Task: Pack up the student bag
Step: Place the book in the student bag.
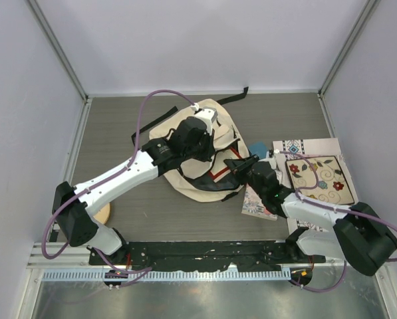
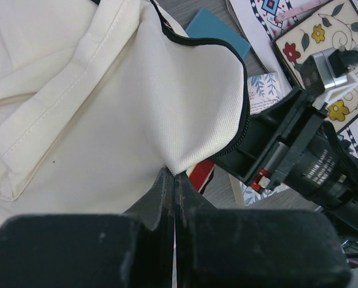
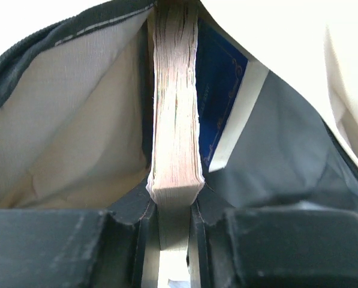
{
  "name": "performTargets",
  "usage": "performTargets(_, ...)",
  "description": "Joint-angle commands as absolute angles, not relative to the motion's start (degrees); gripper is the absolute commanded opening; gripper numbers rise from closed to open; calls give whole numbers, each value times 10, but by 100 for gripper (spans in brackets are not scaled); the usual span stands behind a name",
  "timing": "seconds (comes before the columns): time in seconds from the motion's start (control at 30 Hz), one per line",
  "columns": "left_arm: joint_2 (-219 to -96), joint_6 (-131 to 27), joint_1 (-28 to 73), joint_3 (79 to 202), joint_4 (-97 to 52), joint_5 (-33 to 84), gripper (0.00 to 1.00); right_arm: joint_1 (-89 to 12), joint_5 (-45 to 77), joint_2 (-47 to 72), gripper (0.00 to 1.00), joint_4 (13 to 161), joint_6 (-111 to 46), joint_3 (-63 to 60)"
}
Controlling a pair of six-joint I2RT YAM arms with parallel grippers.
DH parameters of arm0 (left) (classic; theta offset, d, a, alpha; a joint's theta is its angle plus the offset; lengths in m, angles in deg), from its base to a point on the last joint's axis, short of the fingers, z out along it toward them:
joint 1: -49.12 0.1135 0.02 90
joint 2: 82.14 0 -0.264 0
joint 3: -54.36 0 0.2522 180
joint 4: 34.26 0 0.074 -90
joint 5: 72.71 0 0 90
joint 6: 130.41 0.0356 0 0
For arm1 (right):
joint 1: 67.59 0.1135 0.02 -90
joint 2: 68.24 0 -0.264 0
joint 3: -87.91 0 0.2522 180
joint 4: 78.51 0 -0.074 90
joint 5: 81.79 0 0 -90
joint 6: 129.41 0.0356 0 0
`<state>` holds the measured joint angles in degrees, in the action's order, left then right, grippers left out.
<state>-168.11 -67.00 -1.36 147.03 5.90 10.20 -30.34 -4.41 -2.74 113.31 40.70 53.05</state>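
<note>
While the left gripper (image 2: 174, 176) is pinched tight on a fold of cream fabric at the mouth of the student bag (image 1: 193, 181), lifting the flap, the right gripper (image 3: 174, 207) has its jaws drawn narrow around a thick book (image 3: 174, 114), page edges up, and points it into that mouth. The bag lies slumped on the table (image 1: 118, 126), with a floral-covered book (image 1: 320, 181) and a teal book (image 2: 217, 33) waiting on the right arm's side of it. Inside the bag, a blue book (image 3: 222, 102) stands just beside the held one. The left pinch takes only a small nip of cloth; if it slips, the flap would likely drop onto the book and close the mouth. The book's leading corner could also snag the black zipper edge (image 2: 241, 90) or jam against the blue book, twisting it in the grip.
</note>
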Motion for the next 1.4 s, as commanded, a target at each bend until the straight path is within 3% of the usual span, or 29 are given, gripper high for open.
performTargets(0.0,-1646,-667,-15,1491,16,121,0,-306,-77,32,1,1250,401,460)
performTargets(0.13,-1635,-664,-15,1492,22,121,0,-307,-77,135,1,1280,381,414)
performTargets(0.2,-1633,-664,-14,1498,38,119,0,-307,-86,166,1,1187,372,351)
performTargets(0.37,-1615,-671,-14,1479,31,110,0,-305,-78,286,4,1189,398,283)
performTargets(0.47,-1612,-677,-14,1474,34,98,0,-298,-73,321,15,1216,410,268)
performTargets(0.53,-1611,-678,-14,1469,41,89,0,-293,-66,336,25,1211,408,268)
performTargets(0.57,-1607,-678,-13,1467,44,81,0,-293,-61,338,36,1208,407,278)
performTargets(0.8,-1594,-684,-5,1438,35,74,0,-293,-62,287,72,1119,358,316)
performTargets(1.13,-1597,-682,-2,1434,35,78,0,-294,-56,190,75,1021,314,348)
performTargets(1.37,-1599,-682,0,1428,40,84,0,-292,-85,47,75,926,277,414)
